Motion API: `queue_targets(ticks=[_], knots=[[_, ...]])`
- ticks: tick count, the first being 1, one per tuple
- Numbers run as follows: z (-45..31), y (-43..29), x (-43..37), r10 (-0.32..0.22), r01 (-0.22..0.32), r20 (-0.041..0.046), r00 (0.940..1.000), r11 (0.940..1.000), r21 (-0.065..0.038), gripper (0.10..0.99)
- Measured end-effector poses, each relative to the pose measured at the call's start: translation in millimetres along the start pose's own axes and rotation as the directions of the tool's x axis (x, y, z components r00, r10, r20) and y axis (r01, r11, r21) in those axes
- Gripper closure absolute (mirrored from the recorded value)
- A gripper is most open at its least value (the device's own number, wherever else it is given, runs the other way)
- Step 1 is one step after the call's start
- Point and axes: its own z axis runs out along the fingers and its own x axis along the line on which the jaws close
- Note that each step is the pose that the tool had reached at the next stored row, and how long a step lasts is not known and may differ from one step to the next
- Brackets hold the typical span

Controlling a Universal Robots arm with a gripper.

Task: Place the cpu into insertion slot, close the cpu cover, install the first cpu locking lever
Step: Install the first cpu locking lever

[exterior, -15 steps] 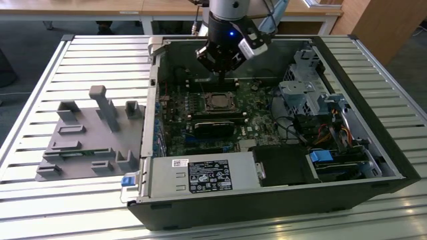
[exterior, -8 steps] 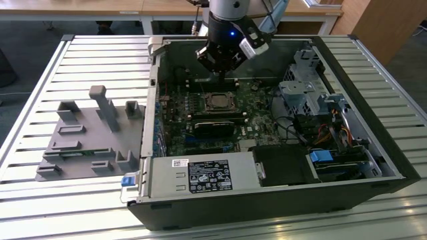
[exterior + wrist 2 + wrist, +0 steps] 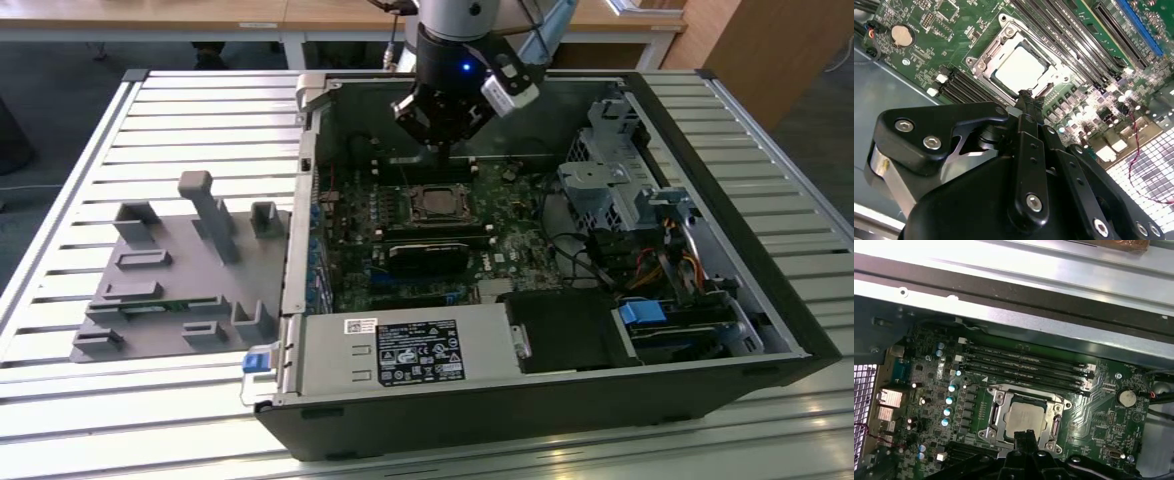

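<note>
1. In the exterior view, the power supply (image 3: 400, 352) is sitting nearest the camera, along the lower edge of the open computer case (image 3: 694, 400). The case is lying on a slatted table (image 3: 160, 400), and a grey fixture tray (image 3: 174, 290) is resting toward the exterior view's left.
2. Farther back, in the middle of that frame, the motherboard (image 3: 400, 250) is lying flat, and the insertion slot (image 3: 414, 205) is appearing as a small dark square.
3. Both wrist views are giving the close detail. The cpu (image 3: 1025, 419) is sitting in the insertion slot, and the cpu cover (image 3: 995, 415) is lying down around it as a silvery frame.
4. The first wrist view is also showing the long memory slots (image 3: 1024, 371) beyond the socket and a coin battery (image 3: 1127, 398) off to one side.
5. The gripper (image 3: 447, 150) is hanging in the upper middle of the exterior view, above the socket. In the second wrist view its fingers (image 3: 1026, 150) are pressing together with nothing between them. Their tip is hovering above the socket, and it is not touching the cover.
</note>
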Motion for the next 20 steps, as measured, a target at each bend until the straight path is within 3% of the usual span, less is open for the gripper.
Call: queue_targets(ticks=[5, 10, 14, 20], knots=[[0.2, 0.4, 1.9, -0.04, 0.04, 0.0005, 0.9992, 0.9992, -0.001, 0.98], [1.5, 3.3, 16.7, -0.037, 0.037, 0.0118, 0.9992, 0.9993, 0.0, 0.98], [3.2, 4.9, 22.3, -0.016, 0.016, 0.0145, 0.9998, 0.9999, -0.001, 0.98], [4.3, 8.5, 40.6, -0.015, 0.015, 0.0206, 0.9997, 0.9999, -0.003, 0.98]])
